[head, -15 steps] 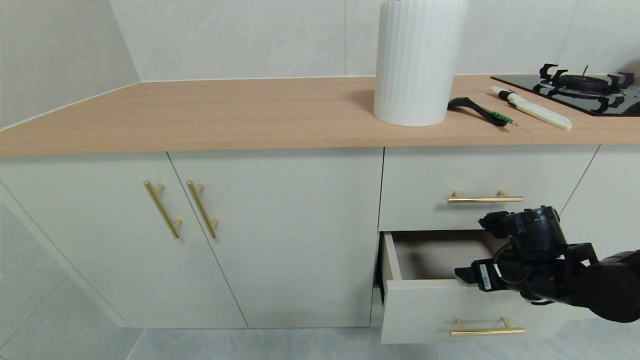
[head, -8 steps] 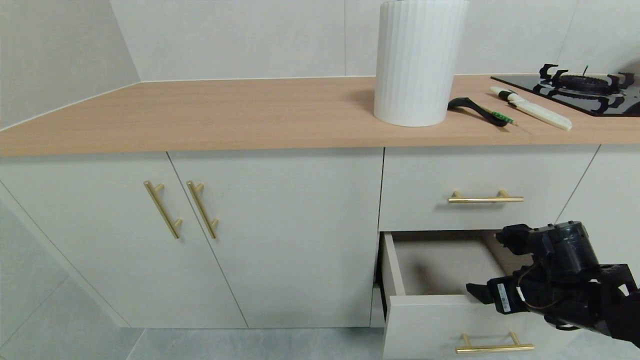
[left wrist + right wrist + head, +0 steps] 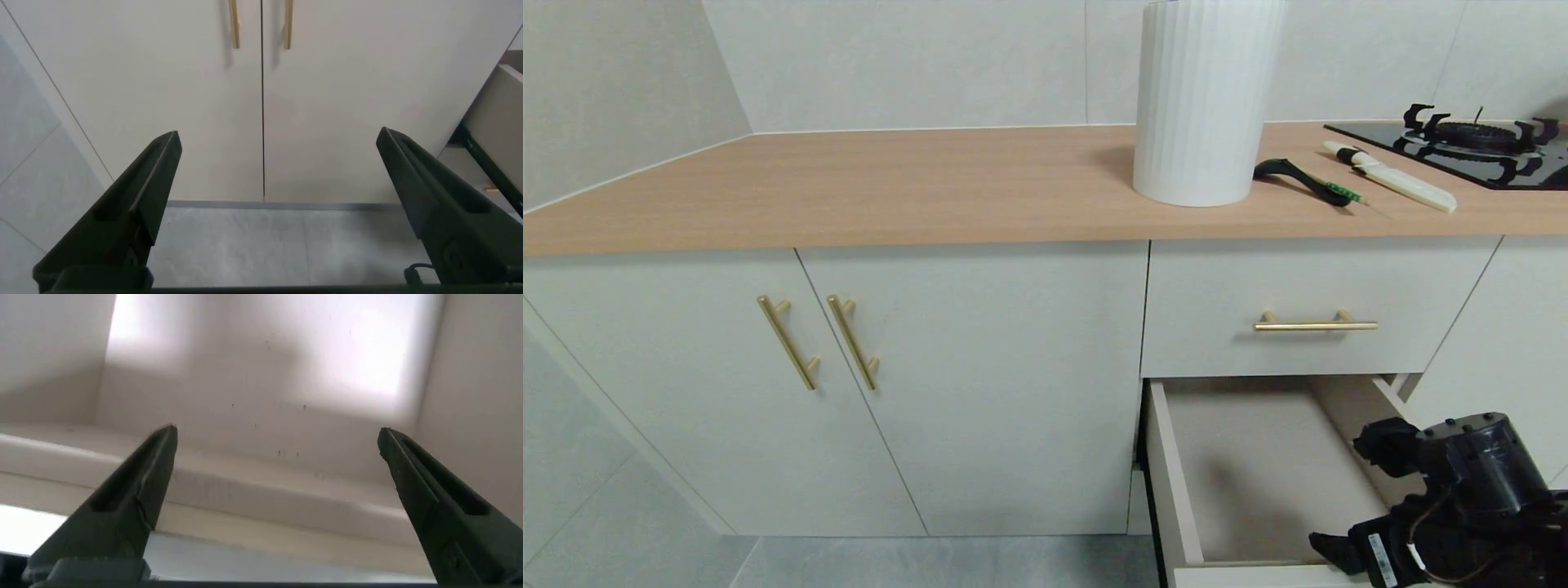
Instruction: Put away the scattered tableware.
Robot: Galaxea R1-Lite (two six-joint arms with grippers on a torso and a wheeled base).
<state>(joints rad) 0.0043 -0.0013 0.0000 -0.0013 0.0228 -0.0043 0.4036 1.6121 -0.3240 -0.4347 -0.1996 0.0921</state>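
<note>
A black scoop (image 3: 1290,173), a thin green-handled tool (image 3: 1344,193) and a white knife (image 3: 1393,178) lie on the wooden counter (image 3: 890,184), right of a tall white ribbed container (image 3: 1202,98). Below them the lower drawer (image 3: 1172,490) stands pulled well out, its beige inside bare. My right gripper (image 3: 1339,555) is at the drawer's front edge. In the right wrist view the right gripper (image 3: 276,433) is open, its fingers (image 3: 135,498) reaching over the front panel into the drawer. My left gripper (image 3: 278,135) is open, low, facing the cabinet doors (image 3: 261,98).
A gas hob (image 3: 1474,139) sits at the counter's far right. The upper drawer (image 3: 1315,325) is closed, as are the two doors with gold handles (image 3: 821,339). Grey floor tiles (image 3: 270,245) lie under the cabinets.
The lower drawer has slid much farther out toward me. My right arm has drawn back with its front panel.
</note>
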